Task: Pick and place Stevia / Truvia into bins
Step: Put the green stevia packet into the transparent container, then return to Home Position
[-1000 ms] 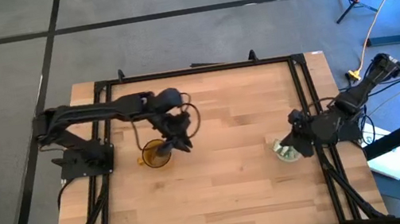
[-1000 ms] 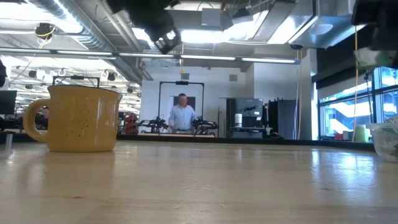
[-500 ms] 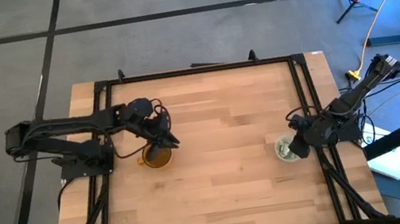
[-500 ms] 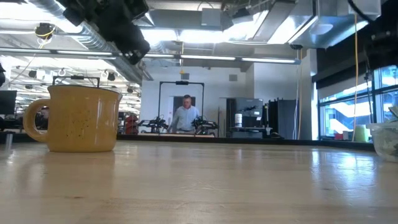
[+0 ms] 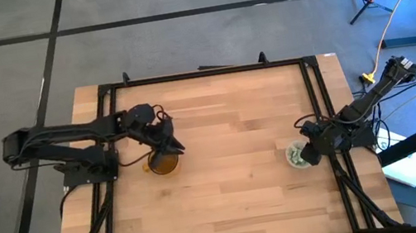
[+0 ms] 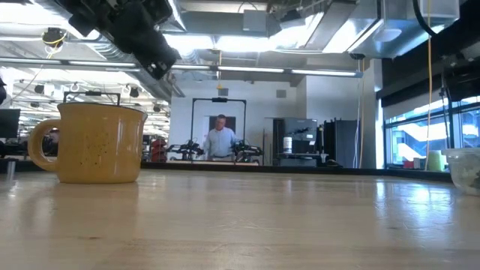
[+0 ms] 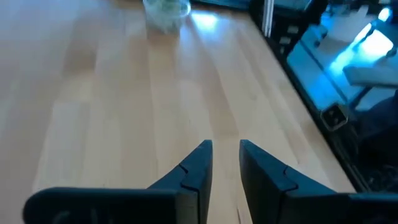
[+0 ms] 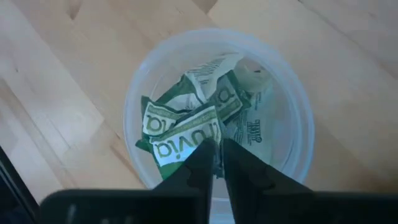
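Observation:
The amber mug (image 5: 164,164) (image 6: 97,142) stands on its base at the table's left. My left gripper (image 5: 173,146) (image 6: 160,64) (image 7: 225,155) hovers just above the mug's right rim, narrowly open and empty. The clear plastic cup (image 5: 298,155) (image 6: 466,169) (image 8: 292,93) stands near the right edge. Inside it lies a loose heap of green and white Truvia sachets (image 8: 180,134). My right gripper (image 5: 310,149) (image 8: 219,155) points down over the cup's mouth, slightly open. My right gripper comes from above, pointing down into the clear cup. Whether its two fingers hold any part of a sachet I cannot tell.
Bare wooden tabletop (image 5: 227,130) stretches between the two cups. A black frame (image 5: 201,74) runs round the table, and the arm bases sit at the left and right edges. In the room behind, a person (image 6: 219,139) stands far off.
My left arm has drawn back toward the table's left edge, bringing its gripper from the mug's right side to just above the mug's rim. My right gripper has come down toward the clear cup.

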`<state>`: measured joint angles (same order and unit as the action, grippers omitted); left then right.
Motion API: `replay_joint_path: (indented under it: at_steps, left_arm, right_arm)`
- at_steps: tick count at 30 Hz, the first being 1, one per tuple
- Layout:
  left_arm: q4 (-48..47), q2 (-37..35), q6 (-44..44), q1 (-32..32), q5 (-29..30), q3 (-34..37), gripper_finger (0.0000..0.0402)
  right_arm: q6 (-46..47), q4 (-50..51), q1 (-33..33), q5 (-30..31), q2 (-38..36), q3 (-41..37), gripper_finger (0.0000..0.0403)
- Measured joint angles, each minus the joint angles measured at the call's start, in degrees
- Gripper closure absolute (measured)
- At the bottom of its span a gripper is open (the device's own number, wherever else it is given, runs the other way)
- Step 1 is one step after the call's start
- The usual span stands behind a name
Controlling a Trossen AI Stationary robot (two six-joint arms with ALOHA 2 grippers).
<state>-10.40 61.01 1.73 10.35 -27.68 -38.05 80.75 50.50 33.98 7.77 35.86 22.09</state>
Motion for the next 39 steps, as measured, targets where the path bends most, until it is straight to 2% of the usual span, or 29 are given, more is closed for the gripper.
replay_joint_path:
  at_steps: [3,10,17,21,25,30,35,39]
  left_arm:
    - [0.20,-1.73,0.51,-0.02,0.70,0.20,0.0329]
    - [-1.04,-6.70,0.56,-0.17,6.80,0.18,0.0331]
    - [-4.32,-9.66,0.56,-0.17,11.29,0.18,0.0336]
    - [-5.01,-10.78,0.56,-0.17,12.97,0.18,0.0336]
    - [-5.83,-12.20,0.58,-0.21,14.80,0.18,0.0337]
    - [-8.30,-15.55,1.28,-0.28,19.55,0.18,0.0337]
    - [-8.03,-18.71,1.47,-0.37,19.93,0.21,0.0337]
    - [-7.42,-20.00,1.56,-0.39,20.64,0.19,0.0337]
  right_arm:
    - [0.20,0.01,0.00,0.04,0.00,0.06,0.0342]
    - [0.23,-0.09,0.00,0.39,-0.02,0.66,0.0289]
    - [2.25,-0.24,-0.01,2.59,-0.29,0.68,0.0282]
    - [2.54,-0.53,-0.04,9.03,-1.34,1.38,0.0281]
    - [-5.14,-0.64,-0.15,15.33,-1.95,3.52,0.0281]
    - [-18.51,-3.07,-3.40,17.70,-2.05,5.11,0.0281]
    - [-33.15,-10.06,-11.77,16.76,-3.28,5.35,0.0281]
    - [-44.69,-15.86,-21.16,9.20,-4.99,5.35,0.0281]
